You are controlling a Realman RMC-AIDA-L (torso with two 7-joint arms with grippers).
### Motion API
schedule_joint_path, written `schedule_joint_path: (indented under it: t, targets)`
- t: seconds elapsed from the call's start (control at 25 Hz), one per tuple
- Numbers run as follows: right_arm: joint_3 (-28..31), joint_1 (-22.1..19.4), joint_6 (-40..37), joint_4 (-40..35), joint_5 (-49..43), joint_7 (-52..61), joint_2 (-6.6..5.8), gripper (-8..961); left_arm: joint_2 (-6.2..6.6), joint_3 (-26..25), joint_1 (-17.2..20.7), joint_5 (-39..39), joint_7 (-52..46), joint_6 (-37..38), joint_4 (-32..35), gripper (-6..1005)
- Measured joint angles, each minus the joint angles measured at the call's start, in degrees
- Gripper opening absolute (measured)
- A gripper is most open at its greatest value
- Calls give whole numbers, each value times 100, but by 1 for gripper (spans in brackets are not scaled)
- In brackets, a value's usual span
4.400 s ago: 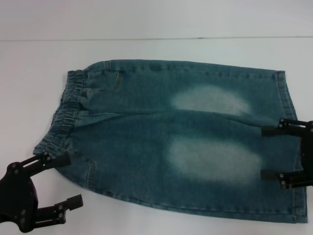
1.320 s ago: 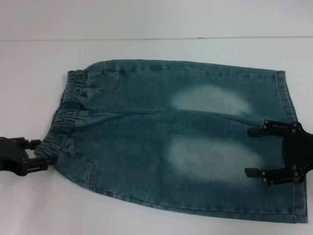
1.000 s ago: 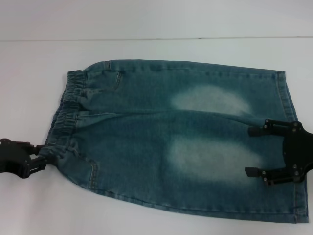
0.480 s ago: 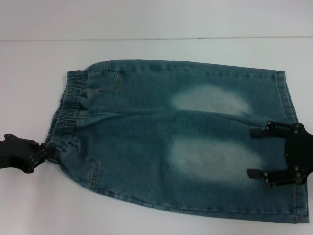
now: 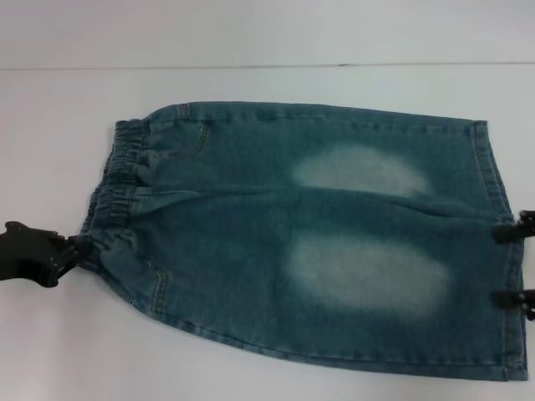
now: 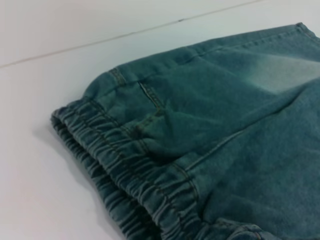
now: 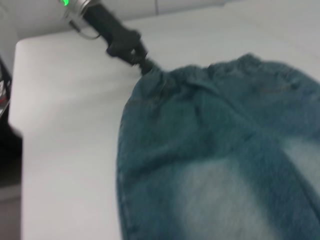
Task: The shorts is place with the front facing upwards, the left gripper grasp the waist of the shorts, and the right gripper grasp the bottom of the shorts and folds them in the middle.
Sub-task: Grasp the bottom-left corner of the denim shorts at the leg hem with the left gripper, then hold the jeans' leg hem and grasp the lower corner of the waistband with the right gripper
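White table [image 5: 267, 33], denim shorts [image 5: 309, 242] flat on it, front up.

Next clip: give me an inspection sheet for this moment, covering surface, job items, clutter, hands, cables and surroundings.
Surface: white table, bare around the garment.
Job's things: shorts flat, front up, two pale ovals; waist ruffled, bunched at its near corner; bottom hems flat.
Clutter: nothing seen.
Hands: left hand shut on the waist corner; right hand open at the hem edge, fingers apart, partly out of view.
Cables: a short thin one looped beside the left arm.
Surroundings: pale wall; green light on the left arm.
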Motion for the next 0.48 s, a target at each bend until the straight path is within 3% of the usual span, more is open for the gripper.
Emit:
schedule_joint_path:
  t: [0.16,0.28,0.48]
  targets:
    - [-76,145,-466,-604,-472,612,-100,927,-25,18,-52,-15,7,-47,0,61]
    - [-491,271,-498,-800,-920,1171,-202,927,-34,42,-77,-16,4,-51,10,61]
    - [-1071,516,-499,-793,-1769,1666,-187,928,-35,29,-93,-18,-24,-53,18,61]
